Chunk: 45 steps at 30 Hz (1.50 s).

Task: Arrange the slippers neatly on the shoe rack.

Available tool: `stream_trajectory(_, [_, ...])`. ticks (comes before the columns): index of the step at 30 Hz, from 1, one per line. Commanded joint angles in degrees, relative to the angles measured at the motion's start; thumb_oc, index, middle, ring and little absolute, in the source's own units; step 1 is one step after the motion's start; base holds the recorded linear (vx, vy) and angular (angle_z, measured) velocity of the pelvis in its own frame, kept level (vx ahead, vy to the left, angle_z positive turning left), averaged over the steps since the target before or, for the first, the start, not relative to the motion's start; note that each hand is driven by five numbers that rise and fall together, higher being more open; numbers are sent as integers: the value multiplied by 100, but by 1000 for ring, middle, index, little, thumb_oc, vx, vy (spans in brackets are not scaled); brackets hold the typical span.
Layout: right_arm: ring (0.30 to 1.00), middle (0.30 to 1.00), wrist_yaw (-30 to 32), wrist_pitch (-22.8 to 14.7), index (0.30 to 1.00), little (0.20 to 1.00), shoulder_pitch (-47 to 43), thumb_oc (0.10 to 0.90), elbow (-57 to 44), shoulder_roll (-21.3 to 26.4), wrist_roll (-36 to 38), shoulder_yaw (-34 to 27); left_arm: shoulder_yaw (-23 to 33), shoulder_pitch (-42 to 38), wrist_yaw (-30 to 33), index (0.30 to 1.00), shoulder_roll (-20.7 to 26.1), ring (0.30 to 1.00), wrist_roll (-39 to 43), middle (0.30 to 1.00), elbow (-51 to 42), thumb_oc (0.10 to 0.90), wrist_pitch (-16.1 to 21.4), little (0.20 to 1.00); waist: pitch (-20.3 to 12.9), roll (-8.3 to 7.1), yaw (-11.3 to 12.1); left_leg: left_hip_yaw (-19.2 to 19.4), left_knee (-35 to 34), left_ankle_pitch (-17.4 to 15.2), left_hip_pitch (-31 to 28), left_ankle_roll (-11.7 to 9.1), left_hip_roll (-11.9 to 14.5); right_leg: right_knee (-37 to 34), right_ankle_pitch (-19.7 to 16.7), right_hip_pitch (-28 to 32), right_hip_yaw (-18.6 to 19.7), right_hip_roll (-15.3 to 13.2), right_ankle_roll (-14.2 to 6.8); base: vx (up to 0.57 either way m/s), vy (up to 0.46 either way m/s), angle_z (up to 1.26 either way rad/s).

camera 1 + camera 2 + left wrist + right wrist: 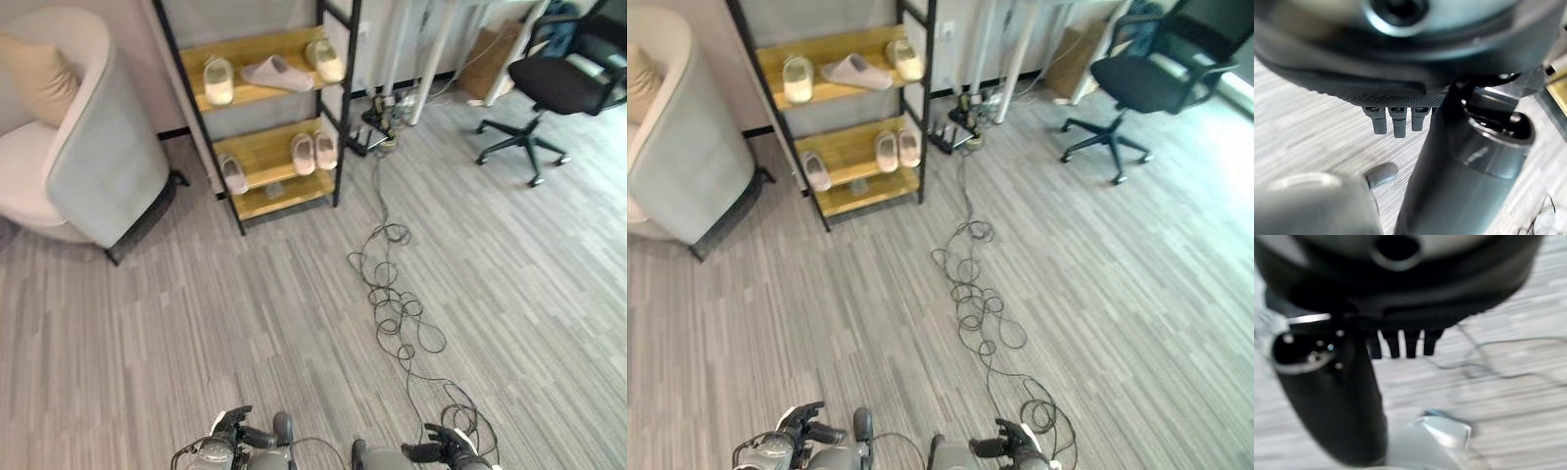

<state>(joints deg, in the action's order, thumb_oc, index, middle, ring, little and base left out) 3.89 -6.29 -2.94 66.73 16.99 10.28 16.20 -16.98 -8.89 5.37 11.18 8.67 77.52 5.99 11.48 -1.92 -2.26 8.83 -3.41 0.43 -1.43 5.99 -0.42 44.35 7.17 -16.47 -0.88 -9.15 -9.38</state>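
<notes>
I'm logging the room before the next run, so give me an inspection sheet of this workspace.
Surface: grey plank floor.
Job's things: shoe rack against the wall; upper shelf has three slippers, the middle slipper lying crosswise; lower shelf has a pair side by side and a single slipper apart.
Clutter: a cardboard box and a black router-like device on the floor besides cables.
Hands: left hand and right hand low, holding nothing, fingers straight.
Cables: tangled black cable across the floor.
Surroundings: armchair, office chair.
</notes>
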Motion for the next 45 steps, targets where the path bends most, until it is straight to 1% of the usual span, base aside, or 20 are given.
stream_trajectory(1, [900,900,-87,-103,900,900,-8,800,-191,-63,62,64,139,-32,6,900,91,900,-141,900,-517,800,211,900,291,138,-14,-197,864,-606,98,-417,109,-1702,-867,862,-318,113,43,477,-52,12])
stream_trajectory(3, [900,900,-73,-122,900,900,82,800,-230,-25,80,30,130,-112,45,900,140,900,-125,900,-616,800,269,900,312,163,-177,-274,781,-799,-188,-476,71,-2394,-689,677,-303,115,51,474,-95,28])
stream_trajectory(4, [900,900,-39,-142,900,900,113,800,-317,-10,161,-13,110,-213,114,900,175,900,-143,900,-664,800,312,900,317,91,-354,-351,695,-979,-452,-586,5,-3423,-823,458,-130,66,-26,341,-93,36])
stream_trajectory(7, [900,900,-22,-116,900,900,203,800,-286,-47,106,-28,179,-325,171,900,161,900,-56,900,-675,800,374,900,403,166,-538,-451,600,-1184,-888,-748,161,-4362,-1115,200,-105,-22,-197,549,-176,32])
stream_trajectory(10, [900,900,-39,-89,900,900,409,800,-124,-122,7,-95,205,-315,188,900,86,900,-76,900,-549,800,413,900,292,234,-712,-598,574,-1353,-1265,-905,326,-4635,-1214,-28,60,-46,-290,529,-274,42])
stream_trajectory(12, [900,900,-50,-140,900,900,530,800,-47,-102,50,-74,280,-151,188,900,7,900,-49,900,-398,800,406,900,222,195,-710,-705,861,-1250,-1402,-1026,473,-4296,-1371,36,357,163,-146,411,-365,52])
stream_trajectory(13, [900,900,-47,-149,900,900,590,800,-1,-75,35,-8,400,51,125,900,-76,900,239,900,-344,800,395,900,210,162,-631,-799,2224,-609,-1001,-1205,795,-3997,-1293,189,396,391,117,313,-474,24])
stream_trajectory(14, [900,900,17,-168,900,900,561,800,16,-53,93,-12,517,79,143,900,-119,900,568,900,-344,800,392,900,298,66,-514,-942,3405,-171,-413,-1227,836,-3916,-1173,334,326,394,317,376,-623,13])
stream_trajectory(15, [900,900,70,-173,900,900,481,800,-22,-5,128,-3,594,93,140,900,-185,900,805,900,-344,800,384,900,397,-22,-434,-968,4146,20,-65,-1121,877,-3889,-1071,490,272,428,462,122,-319,9])
stream_trajectory(18, [900,900,281,-194,900,900,282,800,-261,124,1,104,605,83,172,900,-269,900,1065,900,-385,800,355,900,561,-252,-267,-773,4929,113,505,-939,899,-3857,-868,803,215,446,684,195,-309,8])
stream_trajectory(20, [900,900,337,-292,900,900,271,800,-1146,293,94,109,723,184,203,900,-373,900,1379,900,-324,800,364,900,624,-245,-93,-425,4337,-267,925,-888,648,-3778,-619,1135,178,623,703,418,-150,-10])
stream_trajectory(23, [900,900,321,-351,900,900,318,800,-1386,332,126,95,775,272,201,900,-423,900,1524,900,-247,800,383,900,608,-277,0,-147,3568,-289,1136,-886,643,-3798,-446,1374,136,615,650,316,-6,-24])
stream_trajectory(24, [900,900,389,-325,900,900,331,800,-1441,327,-17,211,850,273,255,900,-434,900,1645,900,-237,800,358,900,621,-255,133,46,2678,-163,1478,-893,748,-3815,-232,1646,32,648,647,254,24,-12])
stream_trajectory(26, [900,900,445,-295,900,900,340,800,-1500,317,-114,305,899,253,305,900,-414,900,1755,900,-232,800,370,900,650,-236,214,107,2075,155,1526,-1009,841,-3827,-90,1890,-65,692,644,352,50,12])
stream_trajectory(30, [900,900,420,-230,900,900,430,800,-1542,178,-282,454,1127,304,442,900,-365,900,1745,900,-82,800,320,900,443,-257,190,880,1503,342,1259,-1038,1159,-3895,142,2341,-244,690,559,427,128,7])
stream_trajectory(37, [900,900,261,-221,900,900,682,800,-1628,85,-565,515,1293,480,430,900,-296,900,1612,900,-1,800,268,900,-15,-363,177,917,1367,-109,870,-788,668,-3639,17,2539,-181,295,161,322,193,6])
stream_trajectory(38, [900,900,243,-225,900,900,695,800,-1633,80,-590,514,1277,472,436,900,-275,900,1584,900,-41,800,278,900,-50,-357,178,903,1319,-147,824,-743,587,-3455,-167,2443,-148,249,73,290,272,14])
stream_trajectory(39, [900,900,214,-216,900,900,641,800,-1645,64,-640,517,1203,393,460,900,-196,900,1500,900,-171,800,309,900,-2,-341,127,838,1245,-288,654,-589,355,-2777,-736,2174,-61,76,-164,257,269,35])
stream_trajectory(42, [900,900,270,-249,900,900,552,800,-1758,27,-756,556,1087,278,512,900,-74,900,1353,900,-437,800,354,900,69,-124,23,607,1101,-453,323,-441,239,-1946,-1053,1580,98,186,-104,234,178,55])
stream_trajectory(45, [900,900,342,-250,900,900,472,800,-1841,32,-875,704,1003,214,569,900,-8,900,1272,900,-580,800,411,900,140,15,-124,281,969,-553,-8,-428,116,-2210,-576,1161,106,433,65,283,57,78])
